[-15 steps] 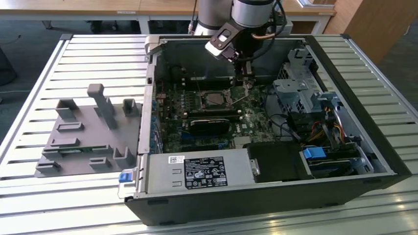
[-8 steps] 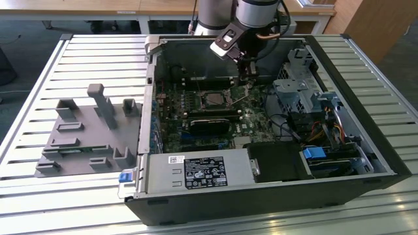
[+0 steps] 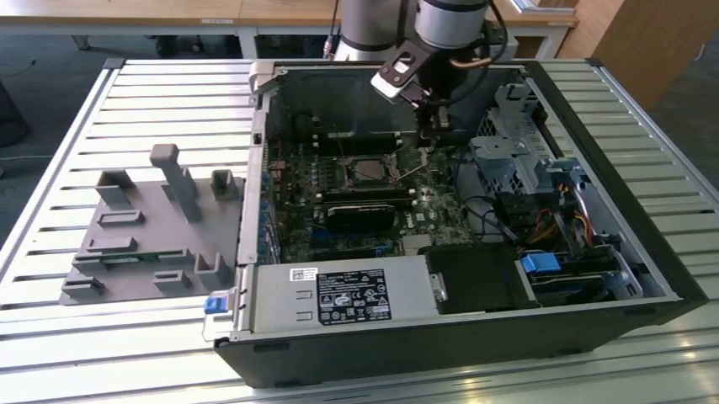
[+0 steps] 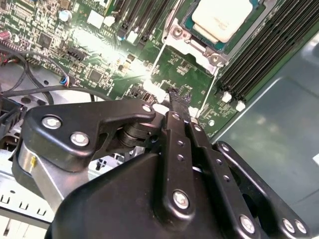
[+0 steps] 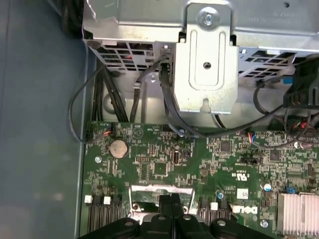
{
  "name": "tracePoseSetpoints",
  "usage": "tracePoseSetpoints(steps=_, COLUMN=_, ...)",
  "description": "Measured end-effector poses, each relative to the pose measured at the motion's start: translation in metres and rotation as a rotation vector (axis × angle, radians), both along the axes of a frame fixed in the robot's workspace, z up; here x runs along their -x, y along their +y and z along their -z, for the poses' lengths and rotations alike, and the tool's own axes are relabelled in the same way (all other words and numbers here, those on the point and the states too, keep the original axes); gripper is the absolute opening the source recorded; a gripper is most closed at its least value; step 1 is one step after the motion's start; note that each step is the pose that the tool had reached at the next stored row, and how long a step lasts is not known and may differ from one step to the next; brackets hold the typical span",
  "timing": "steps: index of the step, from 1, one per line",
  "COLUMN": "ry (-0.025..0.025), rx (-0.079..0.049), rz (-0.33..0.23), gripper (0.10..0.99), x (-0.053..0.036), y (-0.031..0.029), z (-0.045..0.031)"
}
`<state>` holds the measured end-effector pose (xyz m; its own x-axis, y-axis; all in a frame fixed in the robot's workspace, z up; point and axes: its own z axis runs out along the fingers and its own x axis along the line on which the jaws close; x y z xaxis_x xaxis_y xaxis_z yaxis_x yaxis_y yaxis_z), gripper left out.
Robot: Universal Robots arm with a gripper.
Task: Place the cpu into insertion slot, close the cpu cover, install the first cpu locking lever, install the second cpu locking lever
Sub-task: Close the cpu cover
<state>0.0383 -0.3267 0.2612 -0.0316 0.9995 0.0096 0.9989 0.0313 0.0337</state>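
The cpu [image 4: 222, 17] already lies in the slot [image 3: 366, 172], on the board [image 5: 164, 164] inside the open case [image 3: 450, 353], which rests on the slatted surface [image 3: 168, 93]. The cover [image 4: 195, 49] looks to be open, its frame swung up and away from the chip. The two thin bars running out from the socket's corners are the sides of the open cover, so I judge both locking steps are not yet done. The pincer [image 4: 179, 97], tips together with nothing seen between them, hovers just at the open cover's free edge.
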Motion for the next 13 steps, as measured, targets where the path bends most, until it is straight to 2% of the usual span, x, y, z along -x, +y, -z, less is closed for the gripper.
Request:
tracePoseSetpoints(steps=8, ry=0.0002, rx=0.000, rz=0.000, gripper=0.106, x=-0.0055, y=0.0008, z=0.0041)
tracePoseSetpoints(steps=13, ry=0.0016, rx=0.000, rz=0.000, gripper=0.106, x=-0.0103, y=0.0040, z=0.0064)
